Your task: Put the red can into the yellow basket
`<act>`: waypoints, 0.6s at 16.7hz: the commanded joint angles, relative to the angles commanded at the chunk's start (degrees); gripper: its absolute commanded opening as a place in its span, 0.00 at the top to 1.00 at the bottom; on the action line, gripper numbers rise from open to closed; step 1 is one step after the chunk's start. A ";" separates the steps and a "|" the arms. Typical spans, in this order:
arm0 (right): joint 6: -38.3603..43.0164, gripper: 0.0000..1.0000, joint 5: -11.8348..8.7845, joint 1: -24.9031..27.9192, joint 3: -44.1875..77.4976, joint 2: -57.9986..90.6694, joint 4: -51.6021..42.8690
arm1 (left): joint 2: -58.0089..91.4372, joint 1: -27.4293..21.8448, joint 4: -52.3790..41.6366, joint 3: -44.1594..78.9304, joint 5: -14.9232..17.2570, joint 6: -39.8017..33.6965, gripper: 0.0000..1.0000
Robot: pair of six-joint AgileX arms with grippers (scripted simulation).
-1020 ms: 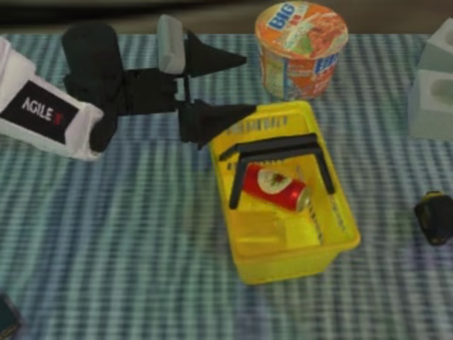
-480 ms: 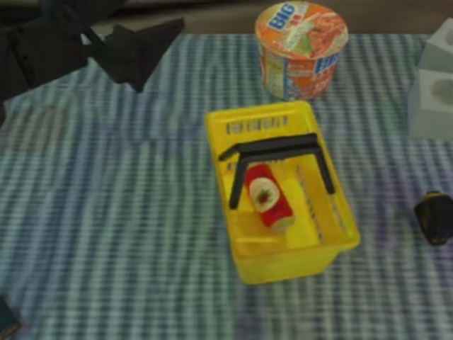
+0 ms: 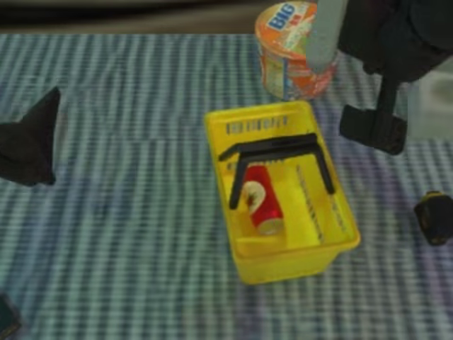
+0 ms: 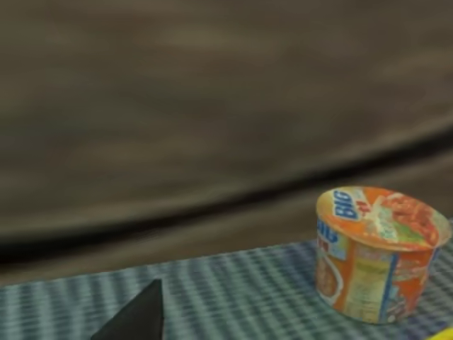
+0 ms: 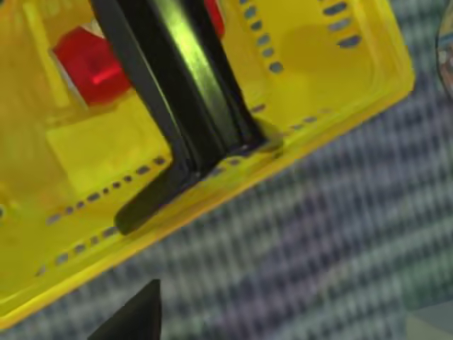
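The red can [image 3: 262,203] lies on its side on the floor of the yellow basket [image 3: 322,255], partly under the black handles [image 3: 279,150]. My left gripper [image 3: 32,138] is far off at the table's left edge and holds nothing; one finger [image 4: 138,319] shows in the left wrist view. My right gripper [image 3: 373,131] hangs just right of the basket's far right corner. Its wrist view shows the basket wall [image 5: 340,85], the handle [image 5: 191,92], the can [image 5: 88,64] and one finger [image 5: 134,319] set off to the side.
An orange-and-blue noodle cup [image 3: 290,57] stands behind the basket, also in the left wrist view [image 4: 375,251]. A pale block [image 3: 428,106] sits at the right edge, a small black object [image 3: 434,217] below it, and a dark item [image 3: 6,319] at the bottom-left corner.
My left arm pulled away from the basket to the table's left edge. The right arm came in from the upper right. The can turned lengthwise inside the basket.
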 joint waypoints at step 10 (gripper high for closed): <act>-15.23 0.00 0.25 9.34 30.43 33.25 -22.24 | -37.40 3.83 -14.85 -21.47 -20.10 3.84 0.00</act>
